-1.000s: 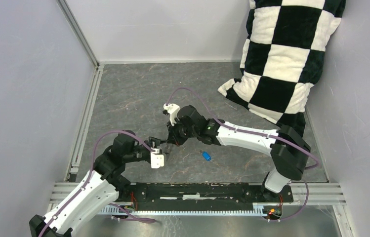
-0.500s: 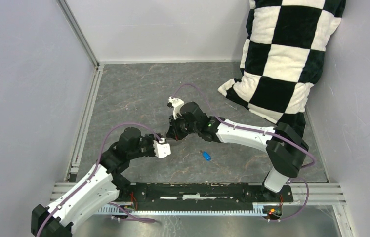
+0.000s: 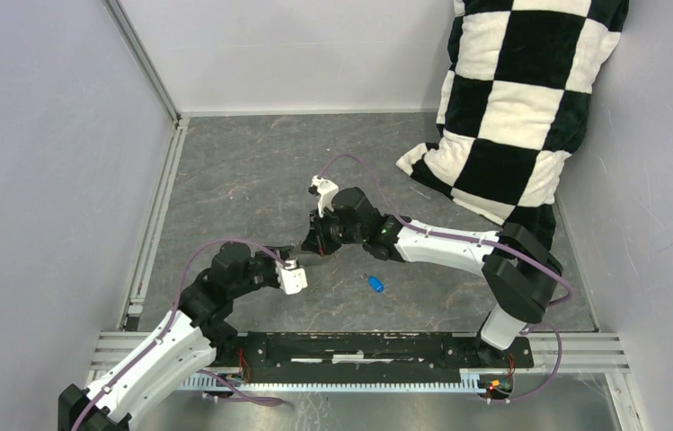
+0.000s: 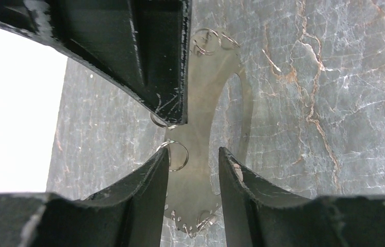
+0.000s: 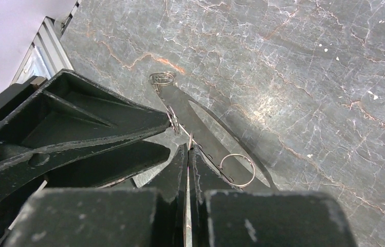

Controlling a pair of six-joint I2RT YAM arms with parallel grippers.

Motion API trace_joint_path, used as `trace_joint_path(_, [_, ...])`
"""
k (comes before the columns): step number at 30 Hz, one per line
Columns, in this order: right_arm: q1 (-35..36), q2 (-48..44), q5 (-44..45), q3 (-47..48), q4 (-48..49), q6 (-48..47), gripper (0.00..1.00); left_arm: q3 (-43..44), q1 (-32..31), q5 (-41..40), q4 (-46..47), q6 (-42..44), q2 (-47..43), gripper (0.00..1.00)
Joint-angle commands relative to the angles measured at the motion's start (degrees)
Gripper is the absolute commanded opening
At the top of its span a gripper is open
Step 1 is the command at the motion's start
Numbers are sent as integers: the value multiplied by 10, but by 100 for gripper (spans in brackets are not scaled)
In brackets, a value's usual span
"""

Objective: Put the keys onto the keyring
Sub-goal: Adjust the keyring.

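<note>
Your right hand [image 5: 188,152]: fingers pressed flat together. A thin edge of the keyring [image 5: 177,105] seems to be nipped between the tips, though the wrist view sits too close to be sure. The keyring reads here as a thin, flat, dark-grey loop with a long oval opening. It is low over the worktop [image 3: 243,171], mid-scene, slightly left of centre. You cannot tell whether it touches the marbled surface. Small silvery split rings [image 5: 237,170] hang along it, one right at the right hand's tips.

Your left hand [image 4: 194,154]: fingers partly apart, straddling one end of the loop with nothing gripped. One of the split rings sits just beside its left finger.

The key [image 3: 374,284]: blue head, lying alone on the worktop, to the right of both hands and apart from them. The blade is too small to make out from above.

Hidden or cut off: in the top view the two hands meet tip to tip and cover the keyring. The black-and-white checkered pillow [image 3: 521,99], far right, is cut by the top edge.
</note>
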Motion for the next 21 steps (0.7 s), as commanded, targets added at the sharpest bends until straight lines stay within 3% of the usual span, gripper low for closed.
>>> trace_joint_path(1, [1,-23,-25,-15,8,8,0,-7,0,7,58,43,-22,46])
trace_joint_path(9, [2,-45,-32,-35,10,5,0,-19,-1,15,67,83,-26,46])
trace_joint_path(16, [2,-60,-29,-52,19,4,1,21,0,24,6,8,-2,42])
trace_joint_path(21, [2,-67,-28,-58,23,2,0,46,0,75,-37,-31,-8,35])
